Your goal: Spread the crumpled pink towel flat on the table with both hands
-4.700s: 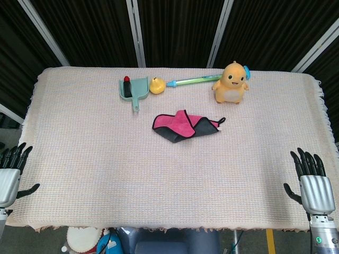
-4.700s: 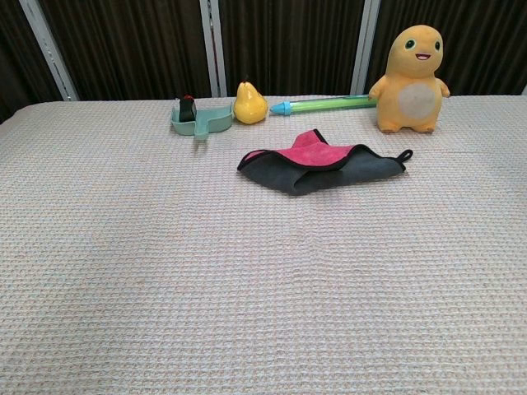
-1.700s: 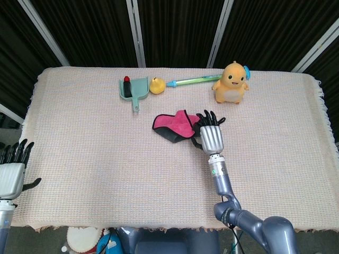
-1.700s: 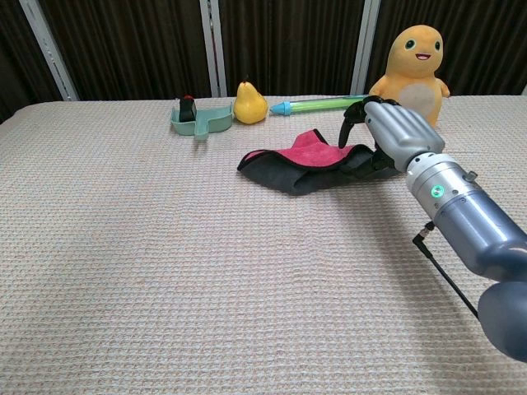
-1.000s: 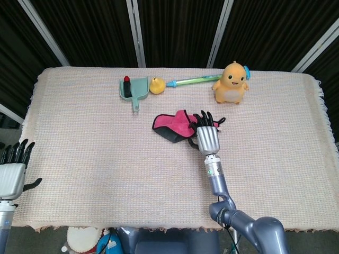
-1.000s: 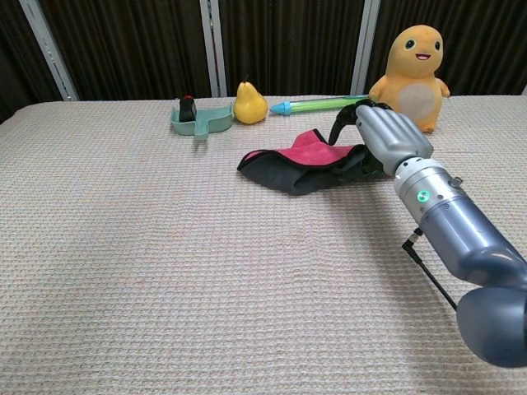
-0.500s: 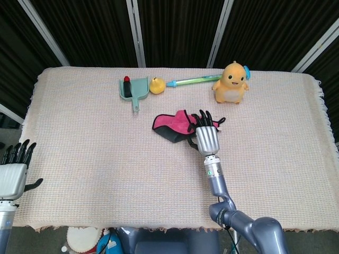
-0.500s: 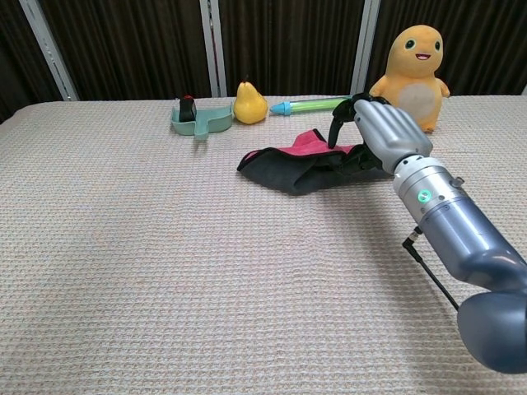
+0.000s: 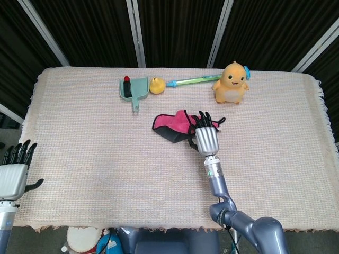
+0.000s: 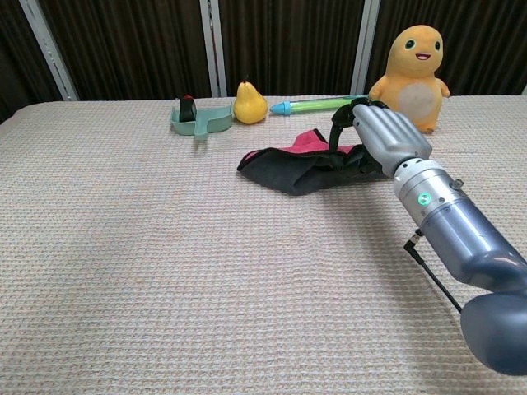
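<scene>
Your right hand (image 9: 204, 135) is on the right end of the pink towel (image 9: 175, 126), fingers (image 10: 339, 123) curled down over the dark folds. It reads as grasping the towel, though the fingertips are buried in the cloth in the chest view, so I can't confirm how firm the hold is.

Towel position, taking the yellow dinosaur toy (image 9: 231, 83) as landmark: it lies just in front of it and to its left, clear of it. Long axis runs left-right across the table (image 9: 79, 137). Pink side up on the left part, dark side bunched under your right hand. The hanging loop sits on the toy side of the hand.

The key relation: the free left end of the towel (image 10: 251, 159) points away from your right hand, toward the robot's left. Your left hand (image 9: 14, 172) is parked at the table's near-left edge, well apart from the towel, fingers extended, holding nothing. So the right is already on; the left has the whole reach to make. My read: bring it to the far-left corner and pull along that long axis.

Change since 4.7 s ago: the right hand came from the near-right table edge onto the towel. Over the last 1.7 s it has settled slightly leftward and the fingers have closed in; the pink flap looks pulled lower in the chest view. Left hand barely moved.

Dustpan (image 9: 133, 89), pear (image 9: 156, 85) and green stick (image 9: 193, 80) lie behind the towel, left of the toy.
</scene>
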